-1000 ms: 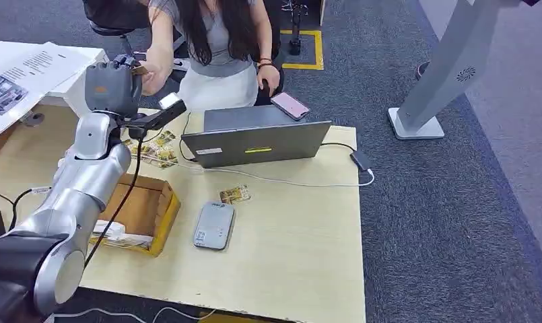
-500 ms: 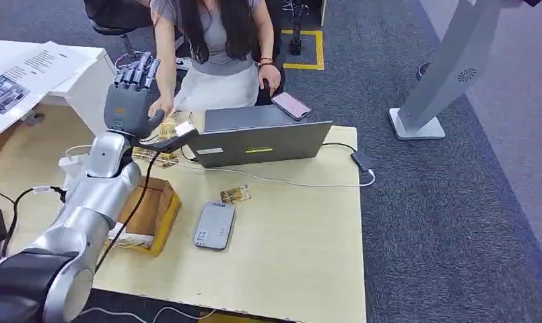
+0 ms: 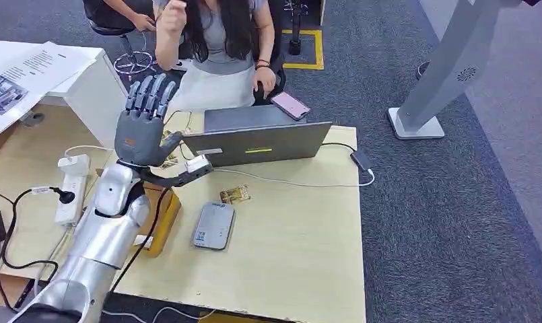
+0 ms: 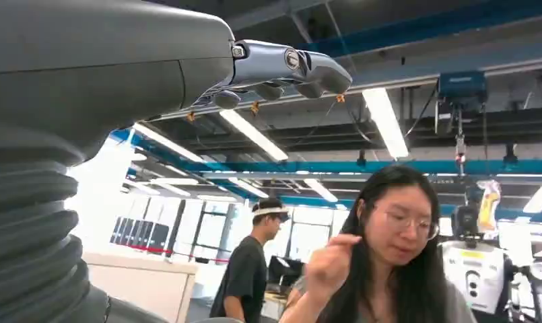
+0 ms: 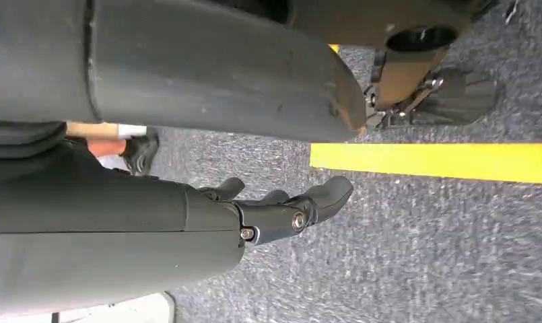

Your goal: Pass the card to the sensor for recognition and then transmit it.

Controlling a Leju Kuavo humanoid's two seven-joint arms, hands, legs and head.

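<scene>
The left arm (image 3: pixel 106 222) is rising from the near edge of the table (image 3: pixel 295 256), with its silver segments crossing over the cardboard box (image 3: pixel 161 217). The grey sensor (image 3: pixel 213 226) is lying flat on the tabletop just beside the box, toward the table's middle. One card (image 3: pixel 235 195) is resting face up just beyond the sensor, close to it but apart from it. More cards (image 3: pixel 168 142) are lying farther back, partly hidden behind the left hand (image 3: pixel 143 124). That hand is standing upright above the table, its fingers (image 3: pixel 149 94) extended and spread apart, holding nothing. The laptop (image 3: pixel 258 141) is sitting open behind the card, with a cable running off toward the table's far right corner. A power strip (image 3: pixel 71 185) is lying on the table's left portion. Beyond the table, a seated person (image 3: pixel 221 47) is raising one hand. The right hand (image 5: pixel 281 208) is hanging above the carpet, its fingers loosely extended and empty.
</scene>
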